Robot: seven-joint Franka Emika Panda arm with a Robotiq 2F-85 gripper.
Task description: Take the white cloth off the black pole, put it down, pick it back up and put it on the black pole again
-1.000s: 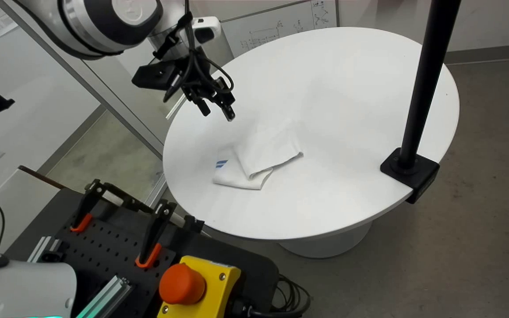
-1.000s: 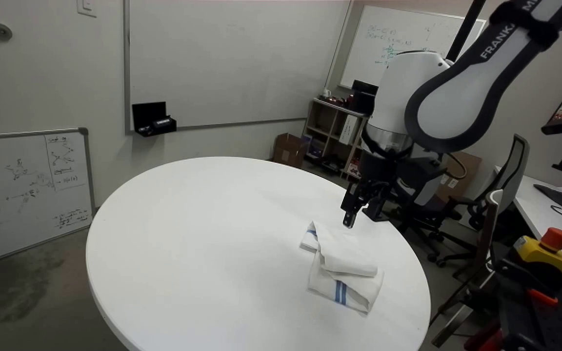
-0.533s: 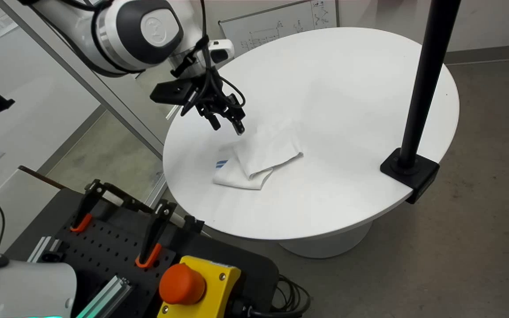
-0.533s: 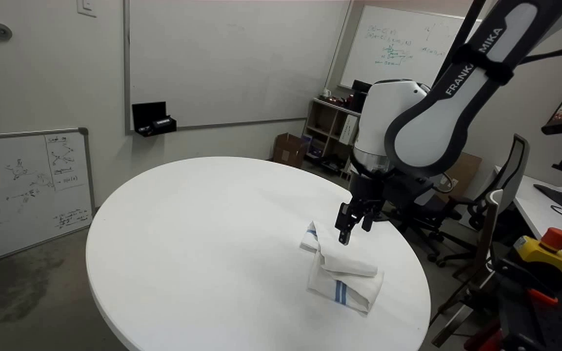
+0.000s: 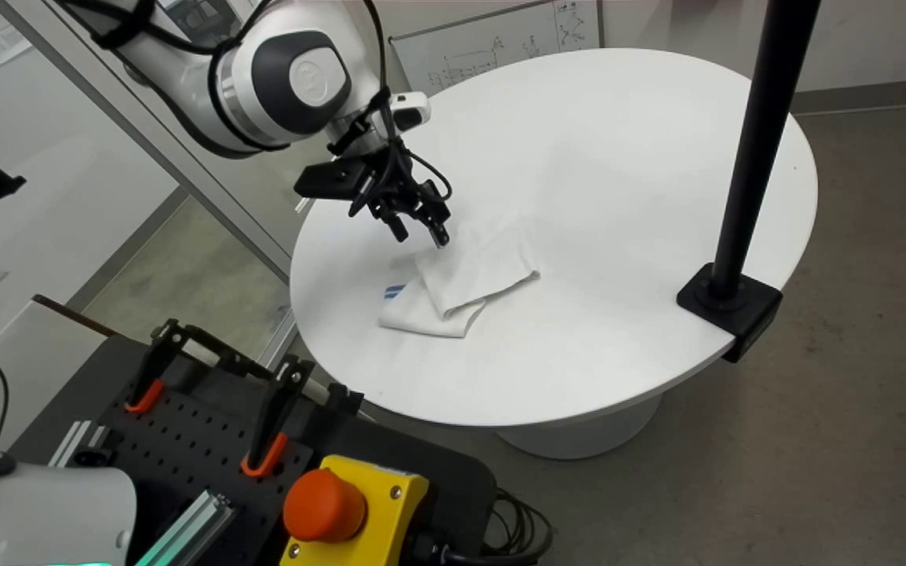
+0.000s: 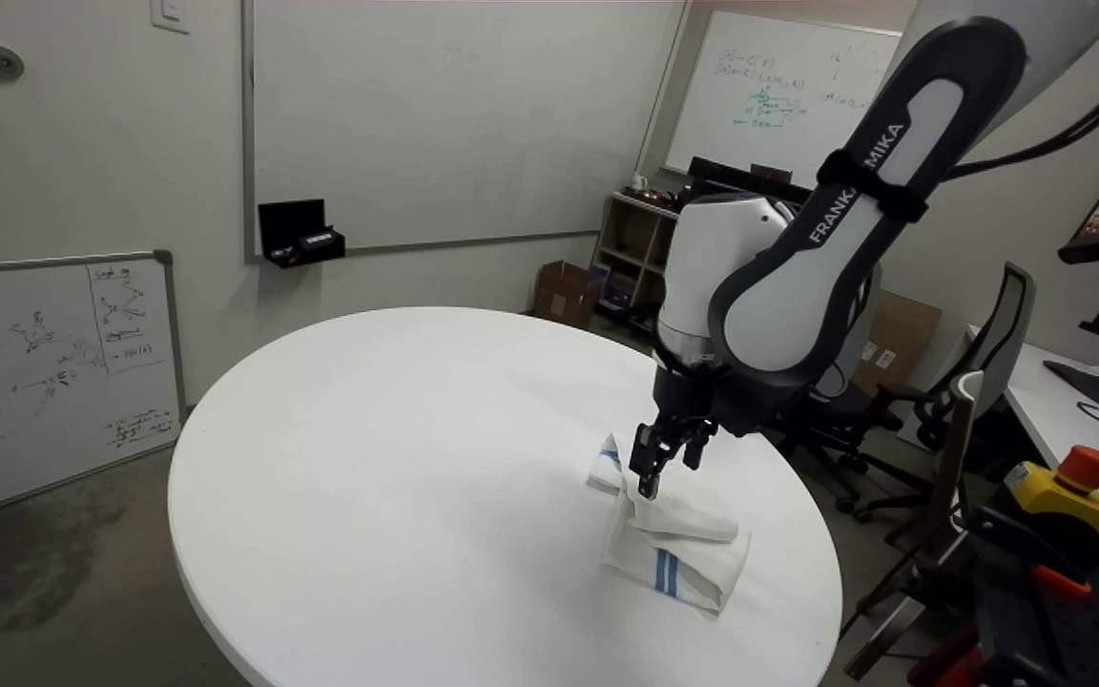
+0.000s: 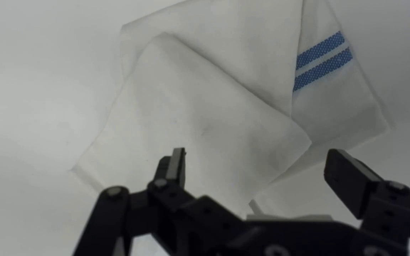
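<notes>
The white cloth [image 5: 480, 271] lies folded and creased on the round white table, in both exterior views [image 6: 688, 520]. Blue stripes mark its edge, clear in the wrist view [image 7: 205, 99]. My gripper [image 5: 421, 238] is open and empty above the cloth's far part; it also shows in an exterior view [image 6: 671, 475]. In the wrist view its fingers [image 7: 256, 156] are wide apart, with cloth below between them; I cannot tell if they touch it. The black pole [image 5: 760, 149] stands bare and upright on its square base [image 5: 728, 303] at the table's edge. Its top is out of view.
The round white table [image 5: 618, 157] spans the workspace. A dark bench with clamps [image 5: 268, 420] and a yellow box with a red button [image 5: 323, 507] stands near it. A whiteboard [image 6: 53, 382], a chair [image 6: 988, 324] and shelves [image 6: 635, 239] surround the table.
My arm has moved down and inward over the table, bringing the open gripper closer to the cloth. The cloth and the pole have not moved.
</notes>
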